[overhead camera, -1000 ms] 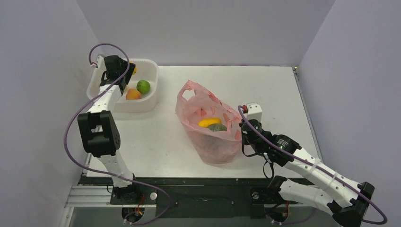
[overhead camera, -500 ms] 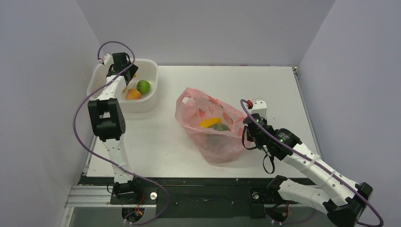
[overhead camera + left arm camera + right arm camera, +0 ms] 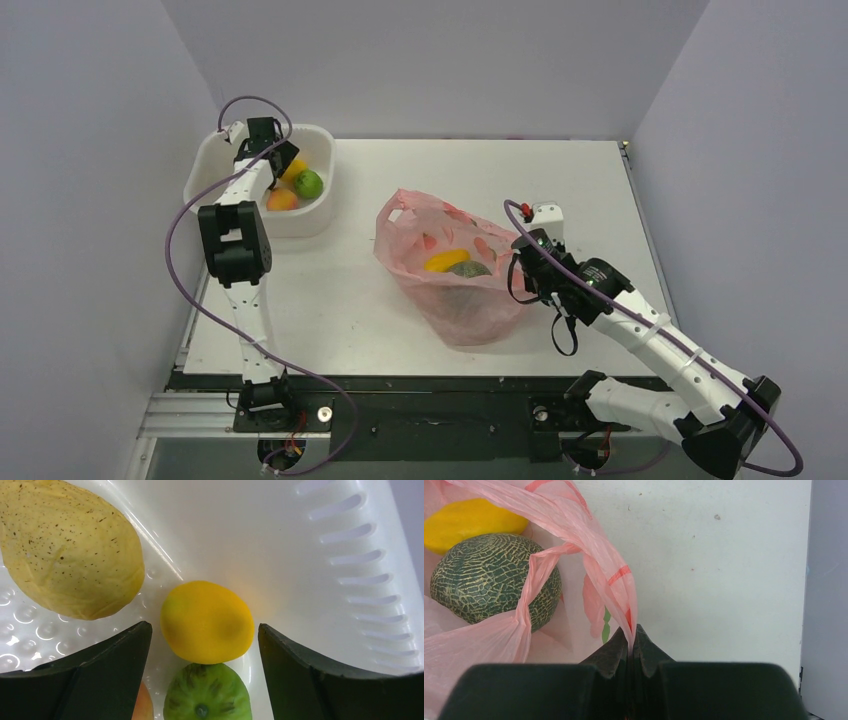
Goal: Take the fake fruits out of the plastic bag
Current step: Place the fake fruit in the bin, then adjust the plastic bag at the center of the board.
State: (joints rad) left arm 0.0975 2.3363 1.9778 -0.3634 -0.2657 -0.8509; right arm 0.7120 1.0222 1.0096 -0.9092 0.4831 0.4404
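The pink plastic bag (image 3: pixel 455 295) lies mid-table with its mouth open. A yellow fruit (image 3: pixel 445 259) and a dark green netted melon (image 3: pixel 468 269) lie inside it. My right gripper (image 3: pixel 520 262) is shut on the bag's right rim. The right wrist view shows the pink film (image 3: pixel 594 555) pinched at the gripper (image 3: pixel 631 632), with the melon (image 3: pixel 489 580) and yellow fruit (image 3: pixel 469 522) at the left. My left gripper (image 3: pixel 283 160) is open over the white basin (image 3: pixel 320 215). In the left wrist view the gripper (image 3: pixel 205 635) straddles a round yellow fruit (image 3: pixel 207 615) without touching it.
The basin (image 3: pixel 300 540) also holds a lime-green fruit (image 3: pixel 207 695), a pale speckled yellow fruit (image 3: pixel 65 550) and an orange piece (image 3: pixel 142 705). The top view shows the lime fruit (image 3: pixel 307 183) and orange one (image 3: pixel 282 199). Grey walls close three sides.
My left gripper has come down at the basin, and a yellow fruit now lies beside the lime one. My right gripper has drawn the bag's rim slightly to the right.
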